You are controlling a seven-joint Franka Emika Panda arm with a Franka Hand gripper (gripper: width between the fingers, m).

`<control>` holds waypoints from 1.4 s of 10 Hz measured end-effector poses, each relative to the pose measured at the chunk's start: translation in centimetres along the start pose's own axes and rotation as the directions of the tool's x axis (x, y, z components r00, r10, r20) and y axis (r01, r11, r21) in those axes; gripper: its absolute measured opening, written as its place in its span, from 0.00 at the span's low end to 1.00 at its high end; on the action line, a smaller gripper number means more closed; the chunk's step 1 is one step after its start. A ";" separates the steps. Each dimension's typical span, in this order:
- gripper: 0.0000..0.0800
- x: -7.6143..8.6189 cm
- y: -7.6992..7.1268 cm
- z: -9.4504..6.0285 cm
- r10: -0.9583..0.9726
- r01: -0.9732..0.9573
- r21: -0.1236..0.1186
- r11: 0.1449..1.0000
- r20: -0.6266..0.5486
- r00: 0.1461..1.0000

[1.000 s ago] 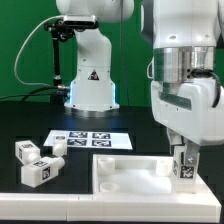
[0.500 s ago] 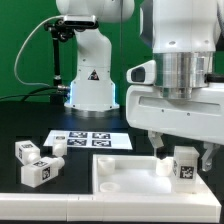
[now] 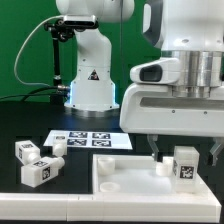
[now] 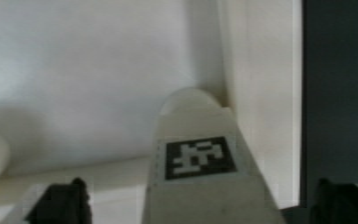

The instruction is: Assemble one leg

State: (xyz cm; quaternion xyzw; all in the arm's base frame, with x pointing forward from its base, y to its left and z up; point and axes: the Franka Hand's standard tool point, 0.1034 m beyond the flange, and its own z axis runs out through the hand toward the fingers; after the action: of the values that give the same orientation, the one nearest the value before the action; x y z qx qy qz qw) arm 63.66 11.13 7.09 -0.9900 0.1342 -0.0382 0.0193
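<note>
One leg point(image 3: 185, 163), a white square peg with a tag sticker, stands upright at the right corner of the large flat white panel point(image 3: 125, 175). My gripper point(image 3: 186, 152) is over it, open, with one finger point(image 3: 157, 149) on each side and a gap to the leg. In the wrist view the leg point(image 4: 201, 150) rises between the two dark fingertips point(image 4: 60, 202), and neither touches it. Three more legs point(image 3: 36, 162) lie loose on the table at the exterior view's left.
The marker board point(image 3: 90, 139) lies behind the panel, left of my gripper. A second robot's white base point(image 3: 88, 85) stands at the back. The panel's raised rim point(image 3: 100, 158) runs along its far edge. The table's front edge is close below the panel.
One second ago my gripper was shut on the leg. It has turned about its axis and opened, leaving the leg standing on the panel.
</note>
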 end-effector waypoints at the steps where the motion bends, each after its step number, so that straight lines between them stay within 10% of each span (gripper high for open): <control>1: 0.66 0.0 0.1 0.0 0.002 -0.002 -0.002 1.000 0.000 1.000; 3: 0.35 0.0 0.0 0.0 0.135 -0.135 0.000 0.991 0.001 0.991; 6: 0.36 -0.1 -0.1 0.1 0.309 -0.309 0.000 0.951 0.001 0.951; 10: 0.36 -0.1 -0.9 0.2 0.880 -0.880 0.017 0.474 -0.001 0.474; 11: 0.36 -0.1 -1.1 0.2 0.965 -0.963 0.062 0.261 -0.008 0.261; 14: 0.46 -0.2 -1.1 0.3 0.966 -0.964 0.075 0.257 -0.015 0.256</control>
State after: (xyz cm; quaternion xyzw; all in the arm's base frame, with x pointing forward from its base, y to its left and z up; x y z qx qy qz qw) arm 63.79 12.26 6.88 -0.7009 0.7090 -0.0503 0.0596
